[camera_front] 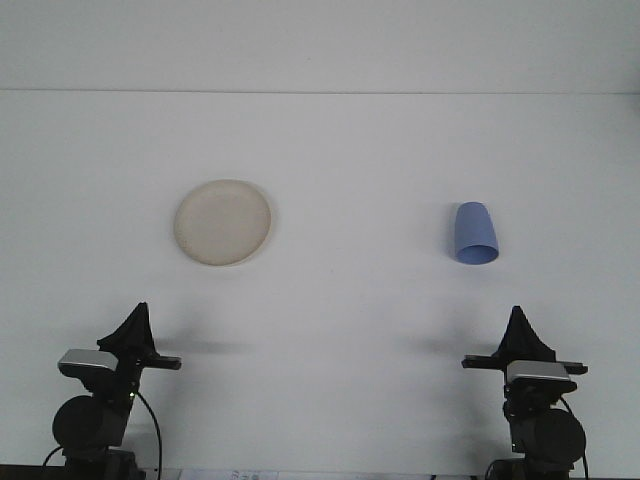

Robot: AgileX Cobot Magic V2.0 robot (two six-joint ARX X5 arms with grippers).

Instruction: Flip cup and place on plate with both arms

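Observation:
A round cream plate (222, 222) lies flat on the white table, left of centre. A light blue cup (474, 233) rests on the table at the right, its narrow closed end pointing away and its wide end toward me; its opening shows. My left gripper (140, 310) sits low at the near left, well in front of the plate, its black fingers meeting in a point with nothing held. My right gripper (517, 314) mirrors it at the near right, in front of the cup and slightly to its right, fingers also together and empty.
The white table (340, 300) runs back to a pale wall. Both arm bases and their cables stand at the near edge, one in each corner.

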